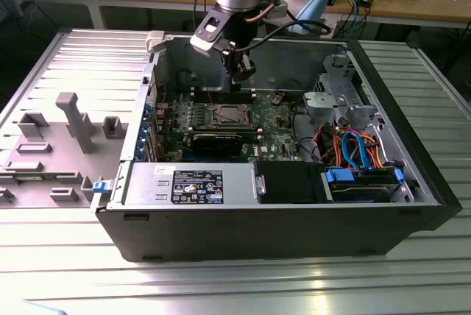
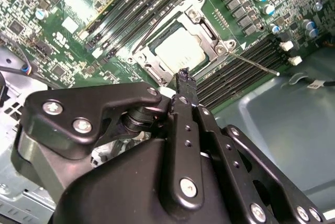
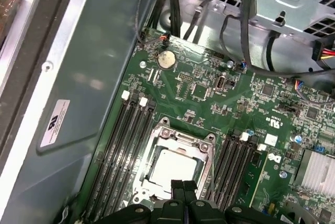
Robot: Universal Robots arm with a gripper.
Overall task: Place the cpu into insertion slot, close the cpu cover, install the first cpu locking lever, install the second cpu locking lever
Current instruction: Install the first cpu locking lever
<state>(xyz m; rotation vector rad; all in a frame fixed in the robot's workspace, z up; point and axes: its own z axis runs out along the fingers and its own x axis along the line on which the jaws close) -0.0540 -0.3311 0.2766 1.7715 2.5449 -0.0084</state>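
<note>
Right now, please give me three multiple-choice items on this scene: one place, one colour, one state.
1. Where does the cpu lie? A) in the insertion slot B) outside the case C) on a cable
2. What colour is the circuit board? A) blue B) green C) red
3. How are the hand's fingertips? A) spread wide B) shut together C) gripping a cable
1 A: the silvery chip sits inside the socket's frame. 2 B: green in both wrist views. 3 B: the black tips touch.

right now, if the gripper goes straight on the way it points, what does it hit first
Probably the rim of the cpu cover lying over the cpu; the gripper hangs above it, though depth is unclear.
</note>
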